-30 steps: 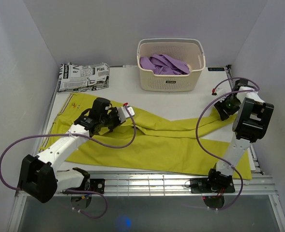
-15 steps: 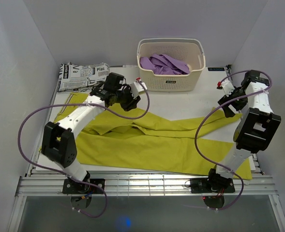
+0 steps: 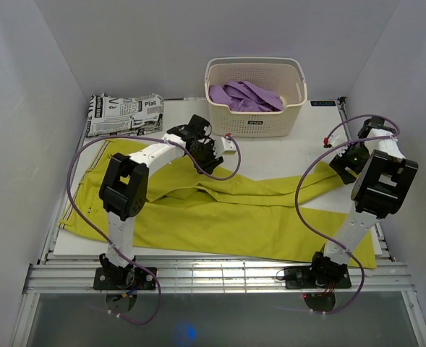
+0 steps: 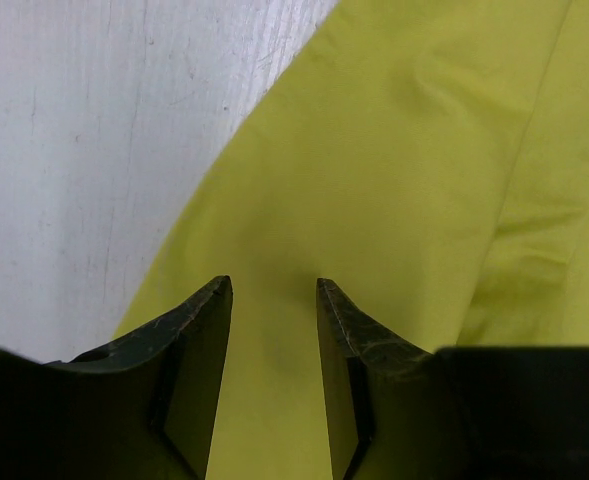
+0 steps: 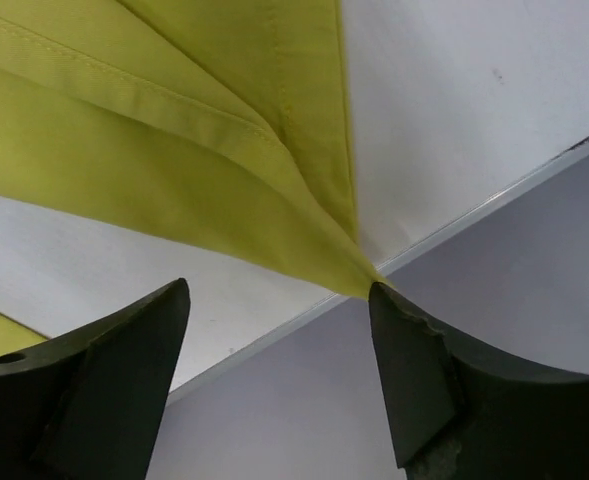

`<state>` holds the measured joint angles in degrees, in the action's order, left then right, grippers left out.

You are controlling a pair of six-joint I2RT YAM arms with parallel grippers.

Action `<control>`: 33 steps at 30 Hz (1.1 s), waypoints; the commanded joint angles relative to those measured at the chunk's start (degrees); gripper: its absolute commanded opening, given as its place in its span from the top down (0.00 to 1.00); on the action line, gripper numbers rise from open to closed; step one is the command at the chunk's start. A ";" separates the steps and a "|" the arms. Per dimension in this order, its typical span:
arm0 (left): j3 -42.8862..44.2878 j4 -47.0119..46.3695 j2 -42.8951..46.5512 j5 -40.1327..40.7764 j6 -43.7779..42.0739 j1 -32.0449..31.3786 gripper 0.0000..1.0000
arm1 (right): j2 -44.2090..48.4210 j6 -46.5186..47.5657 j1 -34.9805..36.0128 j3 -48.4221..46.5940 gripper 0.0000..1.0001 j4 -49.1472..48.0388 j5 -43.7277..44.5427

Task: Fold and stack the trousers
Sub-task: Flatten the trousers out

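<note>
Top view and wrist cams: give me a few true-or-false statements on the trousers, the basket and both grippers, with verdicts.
1. The basket holds a purple garment. True.
2. The yellow trousers lie folded in a neat stack. False: they are spread out across the table.
3. The left gripper is open over yellow cloth. True.
4. The right gripper is clamped shut on a trouser leg. False: its jaws stand wide apart, with the leg's tip between them at the table's edge.
5. The printed folded garment lies at the far right corner. False: it lies at the far left corner.
</note>
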<state>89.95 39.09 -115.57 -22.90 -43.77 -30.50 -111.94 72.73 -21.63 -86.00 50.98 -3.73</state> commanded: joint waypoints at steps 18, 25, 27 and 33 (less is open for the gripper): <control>-2.76 -8.68 -6.95 0.66 -4.13 -1.05 0.57 | 2.77 4.97 0.01 0.22 0.92 -0.27 -1.46; -2.15 -8.15 -7.57 0.75 -1.25 -1.05 0.98 | 4.45 5.14 -0.08 -4.44 0.92 3.42 -3.04; -3.28 -10.52 -4.16 1.27 0.25 -0.79 1.00 | 5.68 5.75 -0.08 -5.23 0.92 4.56 -2.61; -11.79 -21.24 11.73 -1.09 9.74 3.68 1.00 | 10.25 7.42 -0.78 -6.03 0.92 6.59 -2.60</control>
<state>81.58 23.73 -116.27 -21.56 -40.05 -30.04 -105.71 78.39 -21.78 -90.21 54.41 -5.15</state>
